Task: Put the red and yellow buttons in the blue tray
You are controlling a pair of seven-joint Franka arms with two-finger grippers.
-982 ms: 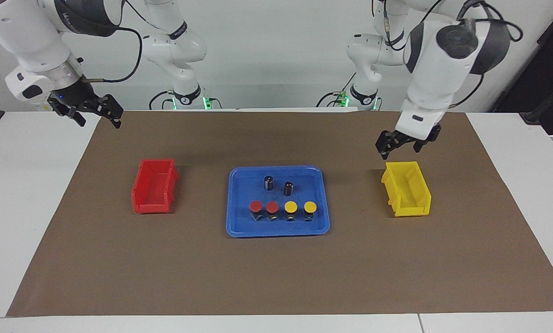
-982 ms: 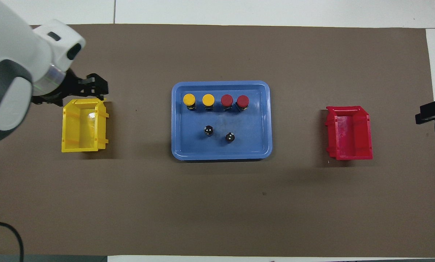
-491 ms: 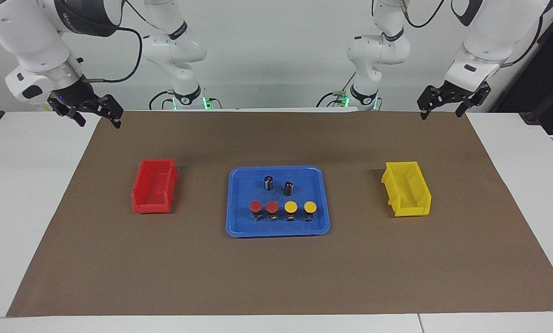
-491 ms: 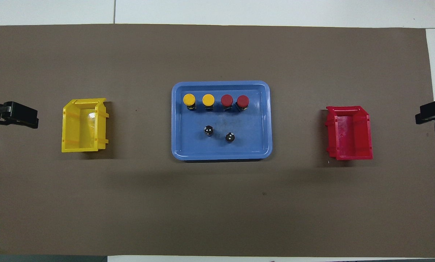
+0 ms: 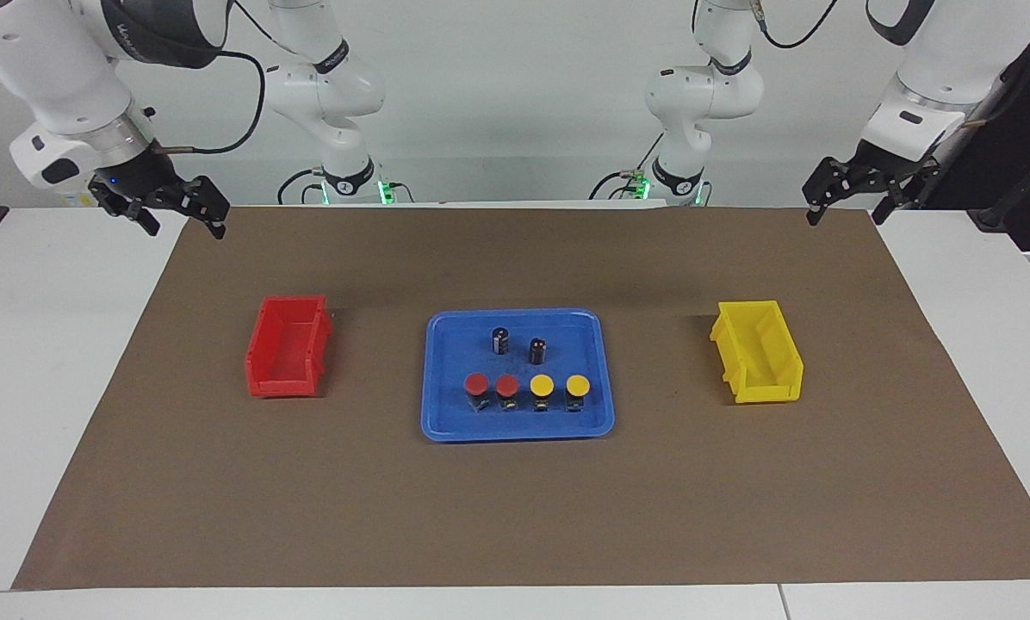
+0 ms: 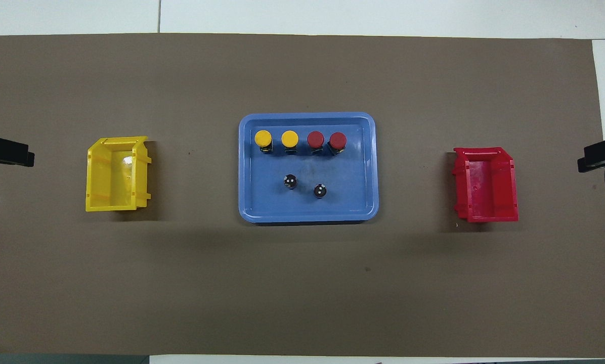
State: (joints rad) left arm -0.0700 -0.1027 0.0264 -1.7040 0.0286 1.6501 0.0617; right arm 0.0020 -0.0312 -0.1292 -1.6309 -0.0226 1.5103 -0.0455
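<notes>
The blue tray point(image 5: 436, 405) lies in the middle of the brown mat. In it stand two red buttons point(image 5: 477, 384) point(image 5: 506, 386) and two yellow buttons point(image 5: 541, 385) point(image 5: 576, 385) in one row, upright on black bodies. The overhead view shows the same row, yellow buttons point(image 6: 263, 137) toward the left arm's end and red buttons point(image 6: 337, 139) toward the right arm's end. My left gripper point(image 5: 847, 209) hangs open and empty over the mat's end, well away from the tray. My right gripper point(image 5: 183, 226) hangs open and empty over the mat's other end.
Two dark cylinders with silvery tops point(image 5: 500, 340) point(image 5: 537, 350) stand in the tray, nearer to the robots than the buttons. A red bin point(image 5: 287, 346) sits toward the right arm's end, a yellow bin point(image 5: 760, 353) toward the left arm's end; nothing shows in either.
The left arm has risen from just above the yellow bin and drawn back to the mat's end. The right arm, the tray and the buttons have not moved.
</notes>
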